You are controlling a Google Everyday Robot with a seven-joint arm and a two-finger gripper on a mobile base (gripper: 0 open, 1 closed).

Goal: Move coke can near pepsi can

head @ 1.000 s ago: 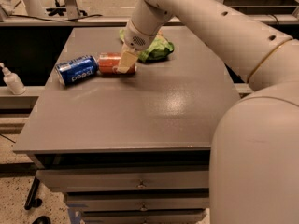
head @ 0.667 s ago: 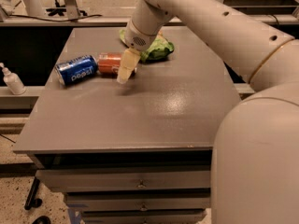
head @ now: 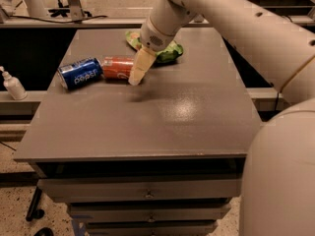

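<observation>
The coke can [head: 116,67] lies on its side on the grey table [head: 147,117], at the back left. Its left end sits right beside the pepsi can [head: 79,73], a blue can that also lies on its side. My gripper [head: 136,73] hangs just in front of the coke can's right end, a little above the table, and casts a shadow below. It looks open and holds nothing. Its cream fingers [head: 140,65] hide the can's right end.
A green snack bag [head: 165,50] lies behind the gripper at the table's back. My arm [head: 231,18] reaches in from the right. A white bottle [head: 13,85] stands on a lower ledge to the left. Drawers [head: 147,193] are under the table's front edge.
The gripper has come off the coke can and risen slightly toward the camera. The can stays lying beside the pepsi can.
</observation>
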